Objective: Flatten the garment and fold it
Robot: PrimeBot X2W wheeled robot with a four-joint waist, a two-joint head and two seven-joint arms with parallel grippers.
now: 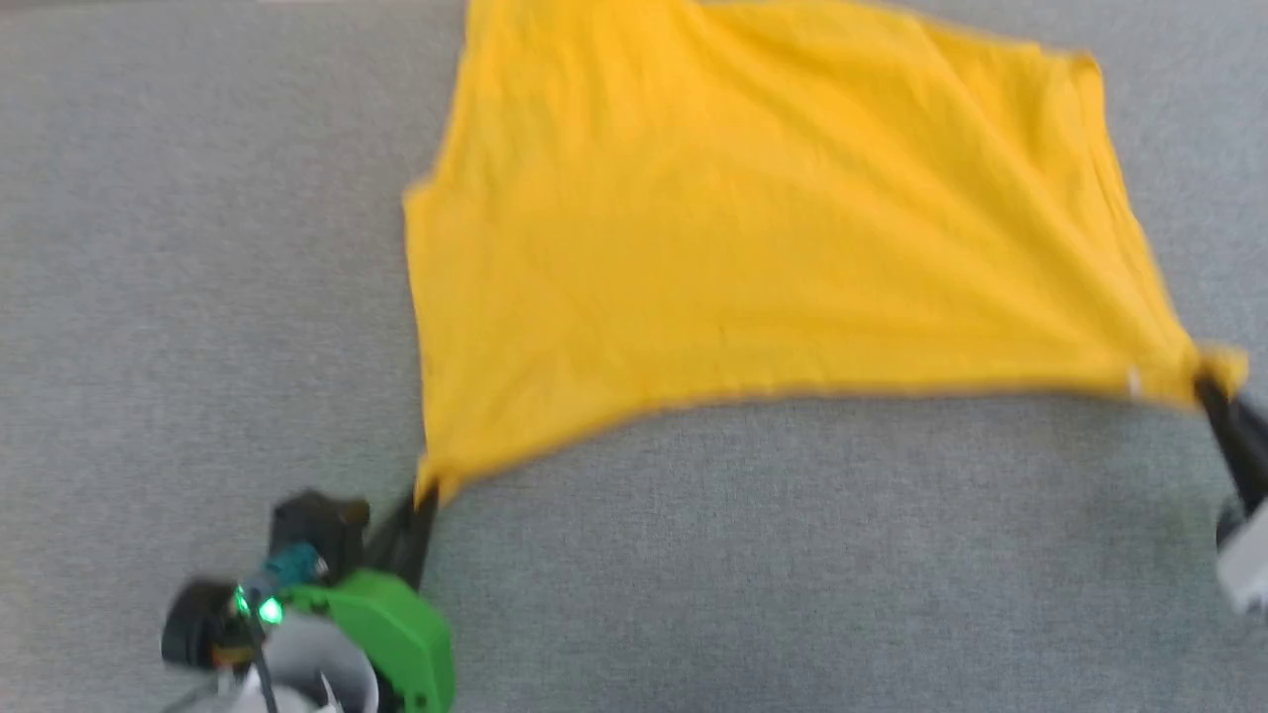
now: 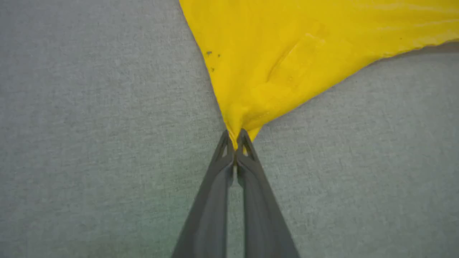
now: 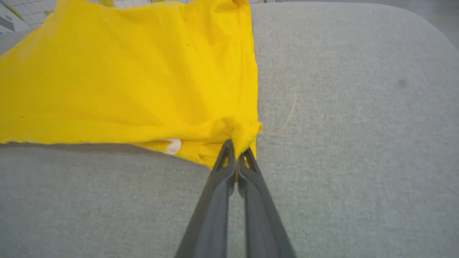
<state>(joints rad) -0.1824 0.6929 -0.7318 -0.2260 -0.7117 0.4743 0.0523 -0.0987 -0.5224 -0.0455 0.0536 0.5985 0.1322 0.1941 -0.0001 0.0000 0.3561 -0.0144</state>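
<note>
The bright yellow garment (image 1: 773,248) lies spread over the grey surface, its plain side up and its near hem stretched between both grippers. My left gripper (image 1: 426,495) is shut on the near left corner (image 2: 235,138), where the cloth bunches to a point. My right gripper (image 1: 1204,381) is shut on the near right corner (image 3: 235,143), at the head view's right edge. A bit of white patch (image 3: 174,145) peeks from under the hem by the right fingers. The stripes and the oval with the red dot are hidden.
Grey felt-like surface (image 1: 743,555) runs all around the cloth, with wide bare room to the left and along the front. In the right wrist view the surface's rounded far edge (image 3: 423,18) curves off at the top right.
</note>
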